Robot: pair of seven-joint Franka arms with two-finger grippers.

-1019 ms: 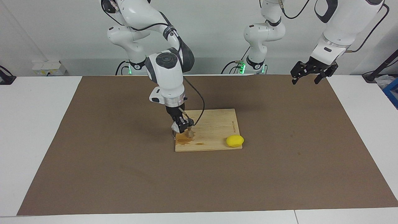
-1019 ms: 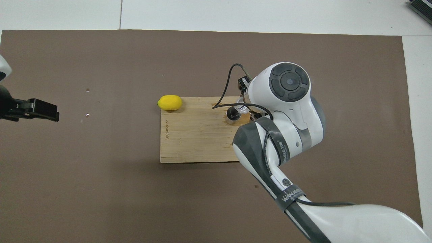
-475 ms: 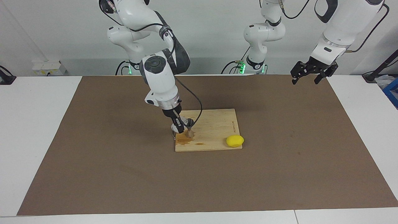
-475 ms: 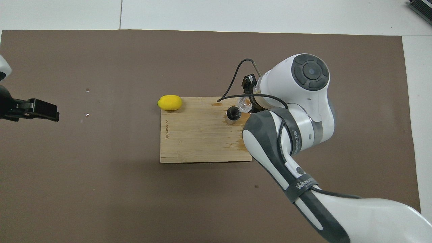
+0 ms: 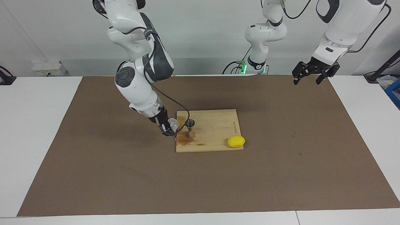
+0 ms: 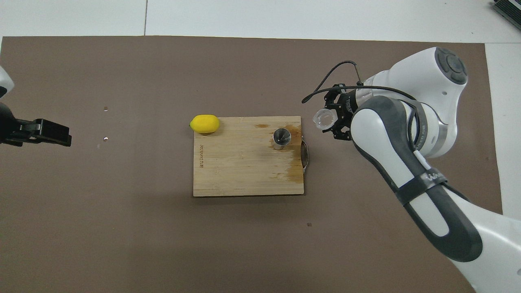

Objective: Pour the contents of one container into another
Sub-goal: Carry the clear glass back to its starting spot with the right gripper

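Pour looks finished or broken off, judging by the layout: right gripper clamped on the cup, holding it tilted in the air over the brown mat, just beside the board's edge at the right arm's end of the table. Cup mouth facing up toward the overhead camera; contents not readable. Jigger upright on the board, in the corner toward the right arm and on the side farther from the robots, apart from the cup. Wet brown stains on the wood around and beside the jigger, so some liquid seems to have missed.

Next move, as a guess: either back over the jigger for another tip, needing the cup's lip lined up right above that narrow mouth, or down onto the mat to set the cup upright and let go. Either way, slow wrist rotation and a steady grip on thin clear walls.

Left gripper waiting high over the mat's edge at the left arm's end, fingers spread wide, holding nothing.

Lemon at the board's corner toward the left arm, partly over the edge. Brown mat covering most of a white table. Plain pale wall at the robots' end, 1 white box against it, cables trailing from the arm bases.
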